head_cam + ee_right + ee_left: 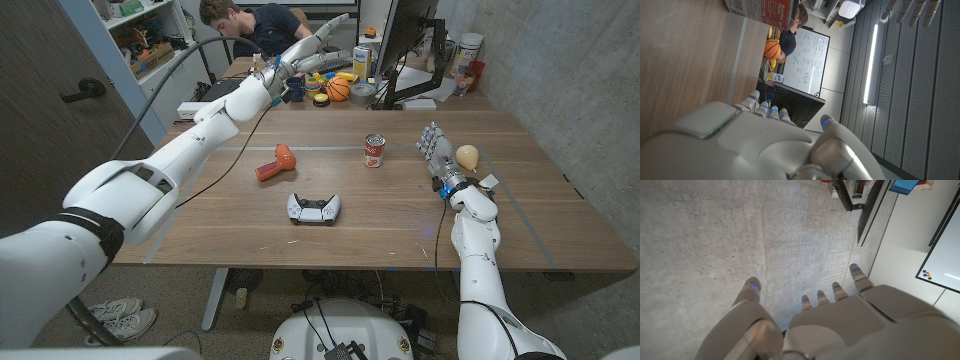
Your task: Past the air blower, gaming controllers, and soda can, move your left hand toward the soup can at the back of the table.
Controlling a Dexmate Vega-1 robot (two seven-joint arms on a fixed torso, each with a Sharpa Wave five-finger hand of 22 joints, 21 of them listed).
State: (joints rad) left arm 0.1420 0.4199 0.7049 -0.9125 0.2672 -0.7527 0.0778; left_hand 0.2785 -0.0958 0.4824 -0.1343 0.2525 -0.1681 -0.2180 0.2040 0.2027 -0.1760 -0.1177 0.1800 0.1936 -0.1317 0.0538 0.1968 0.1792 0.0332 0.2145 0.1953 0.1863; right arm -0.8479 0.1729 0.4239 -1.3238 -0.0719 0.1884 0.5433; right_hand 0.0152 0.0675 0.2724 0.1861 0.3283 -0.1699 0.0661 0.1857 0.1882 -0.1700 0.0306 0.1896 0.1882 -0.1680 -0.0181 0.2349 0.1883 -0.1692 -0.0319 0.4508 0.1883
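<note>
The red-labelled soup can [374, 150] stands upright on the wooden table [200, 225], right of its middle; its side also edges into the right wrist view [760, 10]. My left hand [315, 47] is raised high over the table's back edge, well beyond and left of the can, fingers spread and holding nothing. In the left wrist view that hand [840, 322] faces a concrete wall. An orange air blower [275, 162] lies left of the can. A white gaming controller [314, 207] lies nearer the front. My right hand [437, 150] stands right of the can, fingers forward, empty.
A pale yellow rounded object [467, 156] sits beside my right hand. Behind the table are a monitor [405, 40], a small basketball [338, 90], a yellow carton [361, 62] and a person [255, 25] seated at a cluttered desk.
</note>
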